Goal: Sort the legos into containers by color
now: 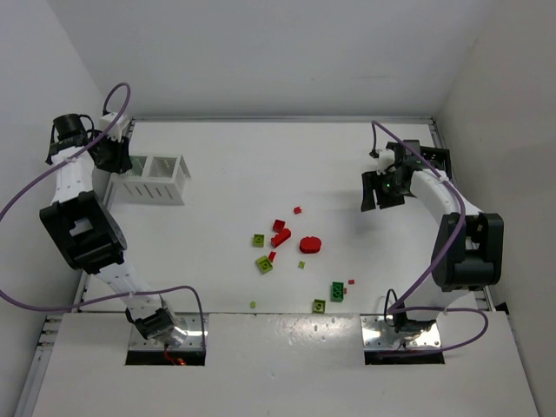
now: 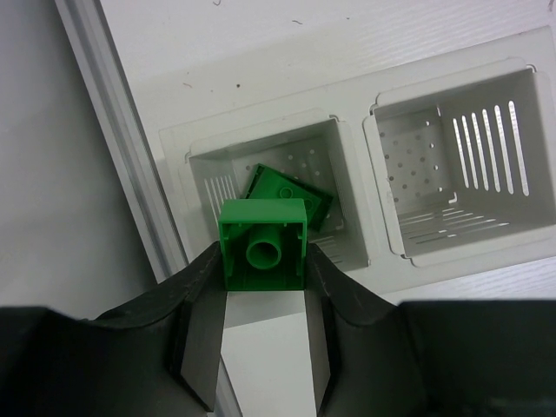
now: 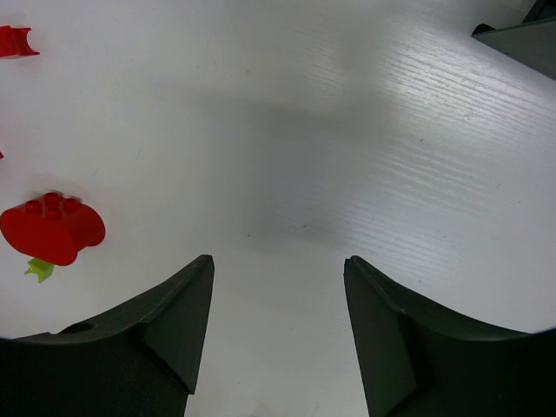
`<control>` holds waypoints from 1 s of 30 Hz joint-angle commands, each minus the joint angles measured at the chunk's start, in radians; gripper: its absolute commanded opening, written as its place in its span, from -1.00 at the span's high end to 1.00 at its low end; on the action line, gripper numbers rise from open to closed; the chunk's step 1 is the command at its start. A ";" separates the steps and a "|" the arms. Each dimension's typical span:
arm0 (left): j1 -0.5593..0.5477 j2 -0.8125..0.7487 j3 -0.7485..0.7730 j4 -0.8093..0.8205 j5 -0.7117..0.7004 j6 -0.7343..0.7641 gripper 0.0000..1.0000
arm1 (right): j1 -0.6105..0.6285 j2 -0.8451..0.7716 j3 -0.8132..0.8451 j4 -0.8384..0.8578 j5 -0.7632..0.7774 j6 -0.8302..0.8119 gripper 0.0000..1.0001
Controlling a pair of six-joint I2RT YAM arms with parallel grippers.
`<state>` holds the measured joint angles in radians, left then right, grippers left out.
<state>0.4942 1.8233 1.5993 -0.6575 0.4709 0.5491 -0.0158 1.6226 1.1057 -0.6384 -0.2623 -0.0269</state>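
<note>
Left pincer (image 2: 263, 271) grips green brick (image 2: 263, 248) above white bin (image 2: 366, 187).

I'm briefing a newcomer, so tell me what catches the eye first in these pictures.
The left gripper pinches a bright green square plastic brick above the white slatted bin's left compartment, where a darker green brick lies. Mid-table sits a loose scatter of small red, green and yellow-green bricks, a rounded red piece among them. The right gripper hangs open above the white table.
</note>
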 commanded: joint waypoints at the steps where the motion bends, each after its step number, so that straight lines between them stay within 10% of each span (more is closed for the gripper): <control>1: -0.006 0.005 0.007 0.012 0.008 0.009 0.18 | 0.007 -0.006 0.013 0.005 -0.005 -0.013 -0.24; 6: -0.006 0.005 0.017 0.012 0.008 0.018 -0.30 | 0.007 -0.006 0.013 0.005 -0.005 -0.013 -0.24; 16: -0.193 -0.209 -0.048 -0.065 0.103 0.080 -0.32 | 0.007 -0.015 0.013 0.014 -0.005 -0.013 -0.24; 24: -0.971 -0.528 -0.472 0.158 0.091 -0.153 -0.32 | -0.002 0.016 0.013 0.036 0.066 0.031 -0.27; 30: -1.451 -0.379 -0.504 0.366 -0.004 -0.371 -0.34 | -0.012 0.074 0.032 0.036 0.135 0.082 -0.37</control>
<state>-0.8265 1.3788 1.1038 -0.4473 0.5312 0.3168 -0.0238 1.6745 1.1057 -0.6277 -0.1806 0.0151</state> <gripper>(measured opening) 0.670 0.680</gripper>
